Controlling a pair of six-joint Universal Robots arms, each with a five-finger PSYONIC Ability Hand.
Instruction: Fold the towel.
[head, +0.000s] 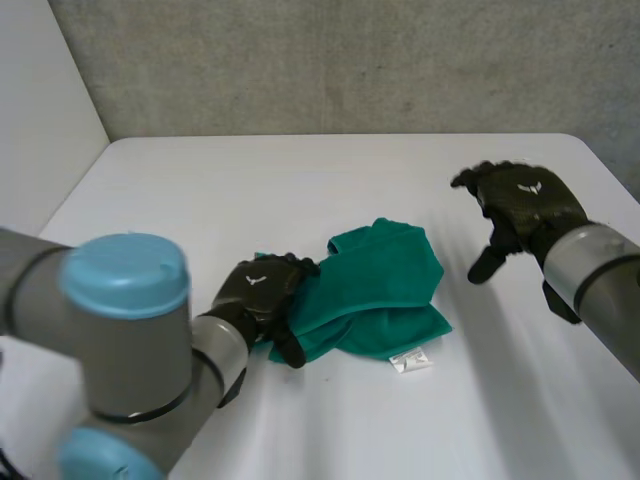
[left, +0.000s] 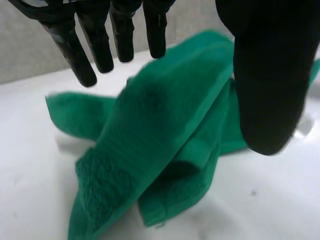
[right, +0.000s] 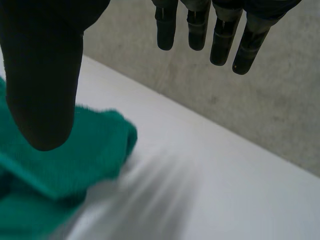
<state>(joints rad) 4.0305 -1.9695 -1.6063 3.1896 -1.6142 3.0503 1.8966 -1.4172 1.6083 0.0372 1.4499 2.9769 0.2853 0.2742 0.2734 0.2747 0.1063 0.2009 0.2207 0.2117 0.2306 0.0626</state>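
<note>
- The green towel (head: 385, 295) lies bunched up in the middle of the white tabletop (head: 200, 190). Its layers do not line up.
- The left robot hand (head: 262, 293) is over the towel's left edge. Its fingers are straight and apart, and it holds nothing.
- The right robot hand (head: 525, 205) hangs in the air, well apart from the towel. It is loose and empty too.
- A grab from here could catch a thick lump, not one edge, so the fold might come out crooked.
- With one robot hand pulling, the towel could slide.

No words can be read. A small white emblem marks the back of the left hand (head: 258, 291) and of the right hand (head: 527, 196). The print on the white label (head: 411, 360) on the towel (head: 380, 285) is too small to read.
</note>
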